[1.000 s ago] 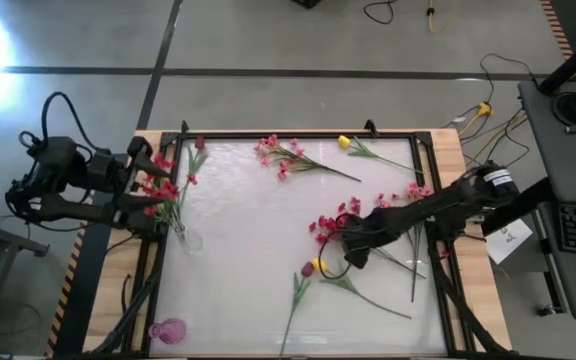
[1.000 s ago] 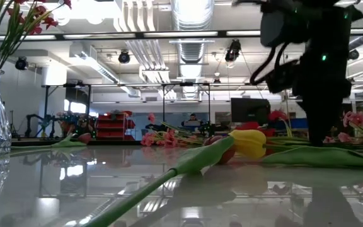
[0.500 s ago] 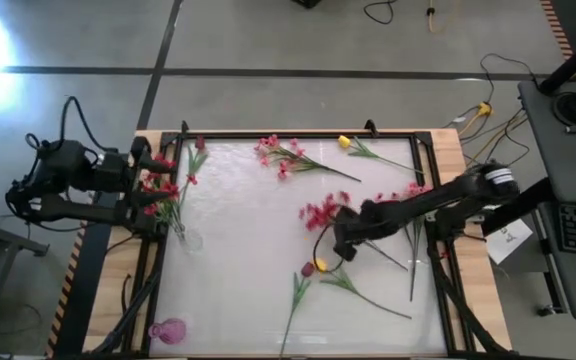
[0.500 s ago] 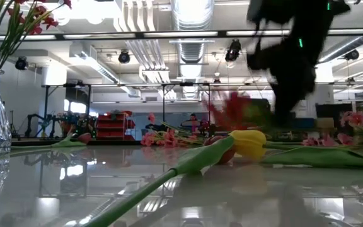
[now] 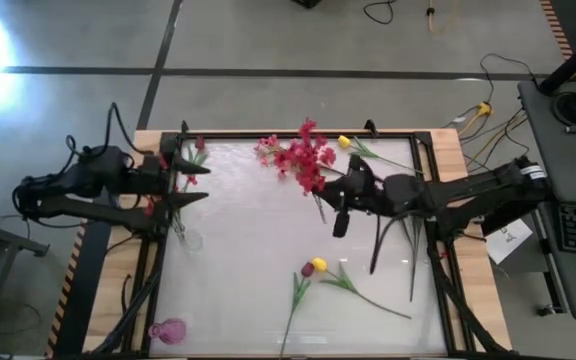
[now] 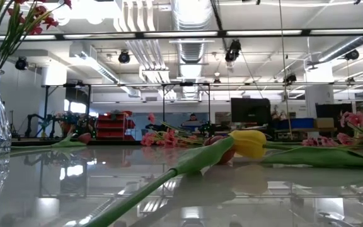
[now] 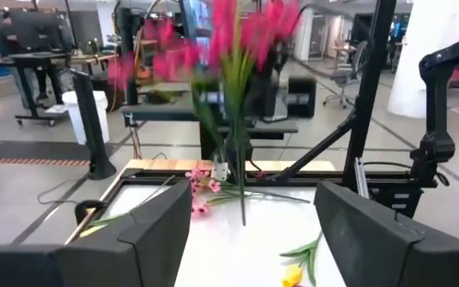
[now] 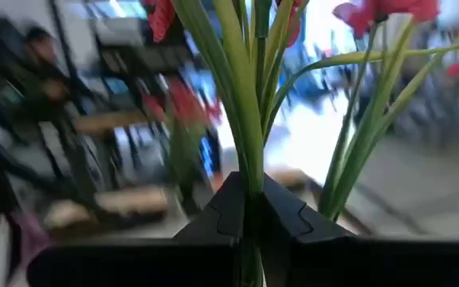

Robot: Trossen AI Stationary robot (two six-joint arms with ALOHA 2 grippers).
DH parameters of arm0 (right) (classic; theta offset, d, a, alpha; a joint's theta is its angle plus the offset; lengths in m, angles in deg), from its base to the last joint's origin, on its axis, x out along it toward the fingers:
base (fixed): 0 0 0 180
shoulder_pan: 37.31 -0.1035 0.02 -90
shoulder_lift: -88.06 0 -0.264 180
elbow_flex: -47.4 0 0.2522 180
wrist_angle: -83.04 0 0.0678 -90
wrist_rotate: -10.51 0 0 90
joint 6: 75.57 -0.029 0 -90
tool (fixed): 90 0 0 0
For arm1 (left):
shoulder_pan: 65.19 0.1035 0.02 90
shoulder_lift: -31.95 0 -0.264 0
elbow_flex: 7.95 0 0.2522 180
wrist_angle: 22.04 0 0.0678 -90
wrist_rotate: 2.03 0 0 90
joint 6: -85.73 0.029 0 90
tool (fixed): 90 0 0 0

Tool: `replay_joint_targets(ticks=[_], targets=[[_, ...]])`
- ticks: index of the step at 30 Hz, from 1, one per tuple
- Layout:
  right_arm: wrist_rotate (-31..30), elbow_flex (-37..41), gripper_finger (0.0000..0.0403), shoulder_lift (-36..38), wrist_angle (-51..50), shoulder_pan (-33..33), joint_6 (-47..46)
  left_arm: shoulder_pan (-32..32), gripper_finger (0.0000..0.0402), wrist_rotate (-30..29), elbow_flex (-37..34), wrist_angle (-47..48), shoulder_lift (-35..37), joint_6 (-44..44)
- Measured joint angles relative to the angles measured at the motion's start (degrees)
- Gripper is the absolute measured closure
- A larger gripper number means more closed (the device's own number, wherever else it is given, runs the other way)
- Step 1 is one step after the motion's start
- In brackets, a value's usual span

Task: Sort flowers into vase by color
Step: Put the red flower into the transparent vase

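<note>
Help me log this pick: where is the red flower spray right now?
In the high view the red flower spray is lifted over the table's far middle, its stems pinched in the shut right gripper, beside the pink spray and a yellow tulip.

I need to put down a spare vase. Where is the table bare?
Bare: the middle, between the clear vase and the yellow tulip, and the strip between the pink vase and the tulip's stem. Crowded: the far edge with the pink spray, and the right side.
</note>
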Motion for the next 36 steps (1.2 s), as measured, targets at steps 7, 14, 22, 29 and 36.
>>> replay_joint_targets(ticks=[7, 14, 22, 29, 36], targets=[[7.4, -2.5, 0.0393, -8.5, 13.5, 0.4, 8.2, 0.0, 0.0123, -2.9, 2.0, -0.6, -4.4, 0.1], [11.0, -12.8, 0.0393, -21.7, 18.3, 2.1, 11.7, 0.0, 0.013, -1.0, 2.2, -2.5, -10.1, 0.1], [13.6, -25.1, 0.0392, -32.2, 22.2, 2.6, 12.4, 0.0, 0.0131, 3.1, 2.3, -3.2, -13.3, 1.8], [13.6, -30.1, 0.0391, -36.3, 22.0, 3.3, 12.4, 0.0, 0.0135, 6.6, 2.3, -4.4, -14.4, 5.0], [13.6, -30.4, 0.039, -36.3, 21.7, 3.8, 12.0, 0.0, 0.0228, 6.6, 2.3, -4.4, -14.0, 6.8]])
